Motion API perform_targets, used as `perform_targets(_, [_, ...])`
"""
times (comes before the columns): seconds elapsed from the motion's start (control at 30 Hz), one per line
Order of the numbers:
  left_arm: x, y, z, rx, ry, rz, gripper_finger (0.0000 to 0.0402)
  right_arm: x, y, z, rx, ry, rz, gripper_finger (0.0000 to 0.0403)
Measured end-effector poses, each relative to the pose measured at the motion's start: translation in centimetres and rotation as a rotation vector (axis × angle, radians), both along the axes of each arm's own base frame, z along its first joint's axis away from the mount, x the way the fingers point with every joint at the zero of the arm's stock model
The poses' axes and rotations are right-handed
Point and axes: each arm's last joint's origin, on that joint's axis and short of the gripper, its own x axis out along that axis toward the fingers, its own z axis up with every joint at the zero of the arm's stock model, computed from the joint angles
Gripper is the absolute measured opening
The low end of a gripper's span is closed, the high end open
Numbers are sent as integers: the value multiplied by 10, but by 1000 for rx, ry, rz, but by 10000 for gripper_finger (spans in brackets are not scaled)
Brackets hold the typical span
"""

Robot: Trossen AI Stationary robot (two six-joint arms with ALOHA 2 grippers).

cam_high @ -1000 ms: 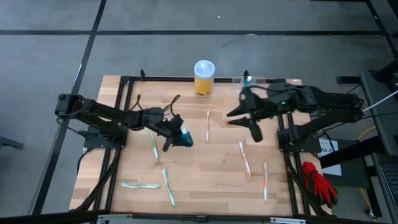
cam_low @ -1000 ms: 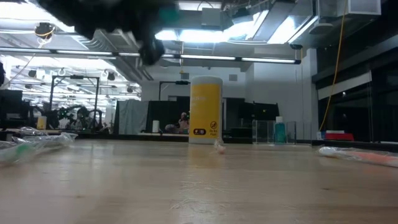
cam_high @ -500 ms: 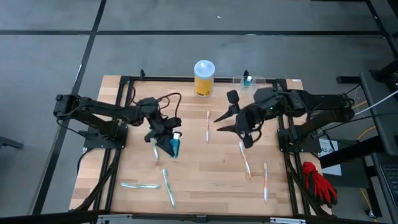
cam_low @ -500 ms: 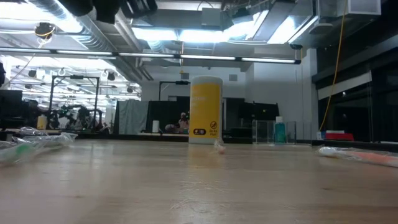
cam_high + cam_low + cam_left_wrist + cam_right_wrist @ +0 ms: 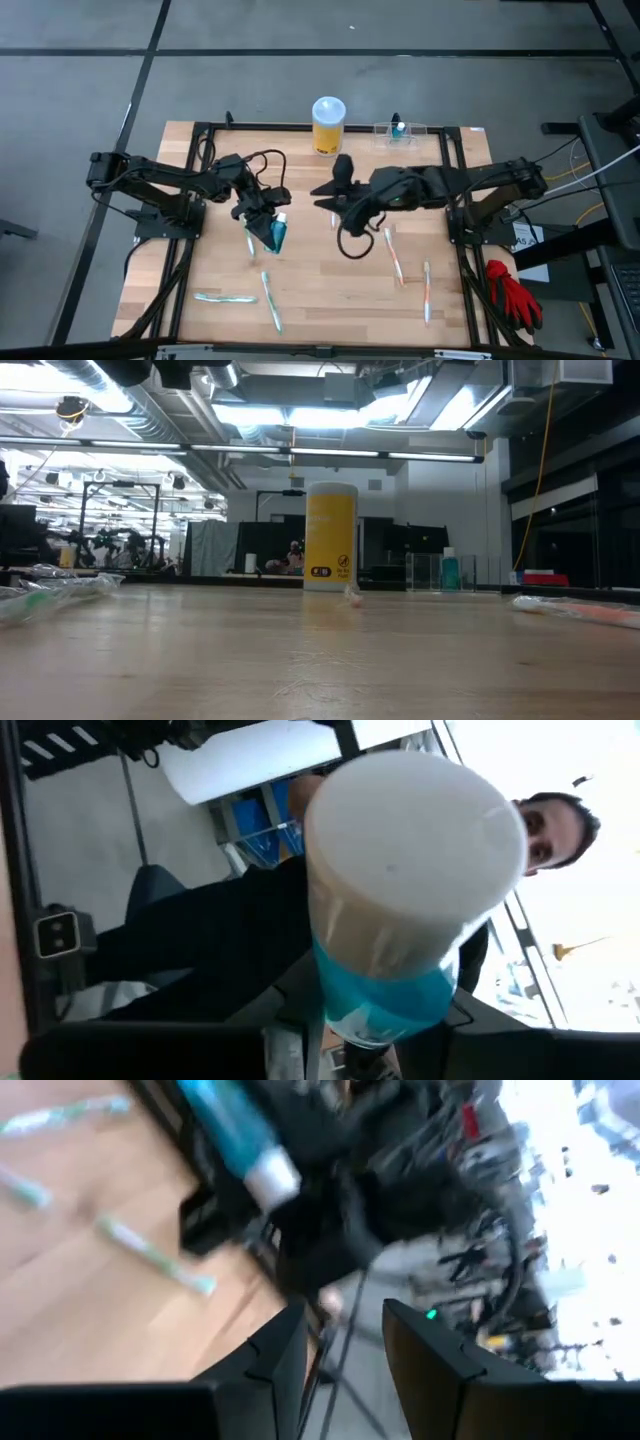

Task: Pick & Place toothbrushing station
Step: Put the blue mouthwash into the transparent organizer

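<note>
My left gripper (image 5: pixel 268 218) is shut on a blue toothpaste tube with a white cap (image 5: pixel 278 232), above the table's middle left. The tube fills the left wrist view (image 5: pixel 400 900). My right gripper (image 5: pixel 335 203) is open and empty just right of the tube, which shows ahead of its fingers (image 5: pixel 240 1140). The toothbrushing station (image 5: pixel 400 130), a clear low holder with a small teal item inside, stands on its base at the far edge, right of the yellow canister (image 5: pixel 328 125). The low view shows both the station (image 5: pixel 440 572) and the canister (image 5: pixel 330 538). My left gripper pinches the tube's blue body (image 5: pixel 375 1020) at the end away from the cap, between its two fingers. The tube is lifted clear of the table and tilted, with its white cap (image 5: pixel 415 850) at the free end. The tube itself hides the fingertips.
Several wrapped toothbrushes lie on the wood: two at the near left (image 5: pixel 270 300), one under the left gripper (image 5: pixel 248 245), two at the right (image 5: pixel 393 255). A red glove (image 5: pixel 512 295) lies off the table's right side. A person shows in the left wrist view (image 5: pixel 555 825).
My right gripper has swept toward the table's left edge, from near the station to beside the tube, and stays open. My left gripper has drawn a little toward the left and near edges with the tube, which has turned in the air.
</note>
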Motion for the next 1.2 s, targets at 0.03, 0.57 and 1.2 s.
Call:
perform_targets(0.03, [0,0,2,-8,-6,-1,82,3,2,-1,1,-16,11,134])
perform_targets(0.57, [-5,-1,10,-102,91,-76,83,44,22,-25,-50,-109,106,134])
perform_targets(1.2, [-10,-15,13,-117,208,-252,83,49,34,-38,-175,-69,159,134])
